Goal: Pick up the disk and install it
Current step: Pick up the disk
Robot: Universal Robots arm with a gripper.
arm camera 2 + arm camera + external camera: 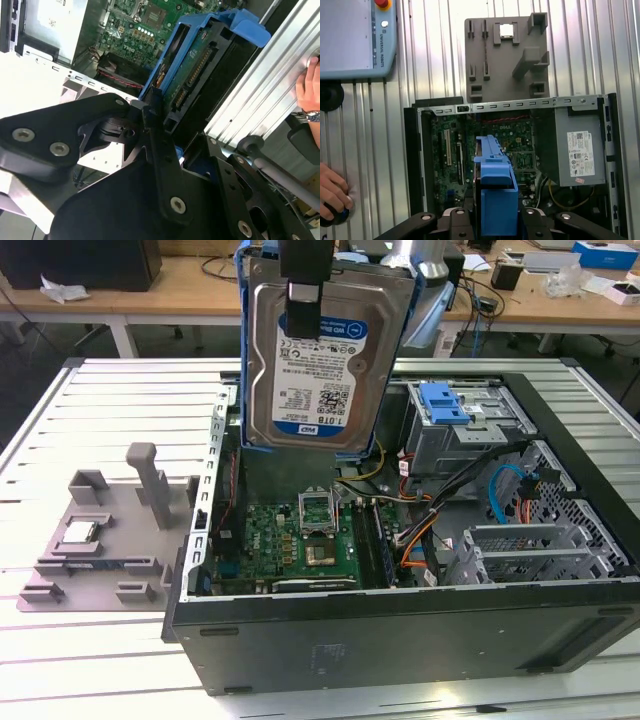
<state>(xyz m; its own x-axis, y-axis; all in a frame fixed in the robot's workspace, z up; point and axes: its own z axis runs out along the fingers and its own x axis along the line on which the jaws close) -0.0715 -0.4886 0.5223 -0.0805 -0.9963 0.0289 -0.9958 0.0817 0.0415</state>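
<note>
Blue plastic rails frame the silver disk, and the pincer is clenched on it near its upper edge, with one black finger across the white-and-blue label. In both wrist views the black fingers press the blue frame from two sides. The disk hangs upright in the air, touching nothing else.

Directly under the pincer lies the green motherboard, inside the open computer case. Lower than the pincer and toward the exterior view's right stands a metal cage with a bare blue bracket on top. Toward the exterior view's left, outside the case, a grey fixture plate carries a small square chip. Well apart from the pincer, a person's hand rests on the ribbed metal table.
</note>
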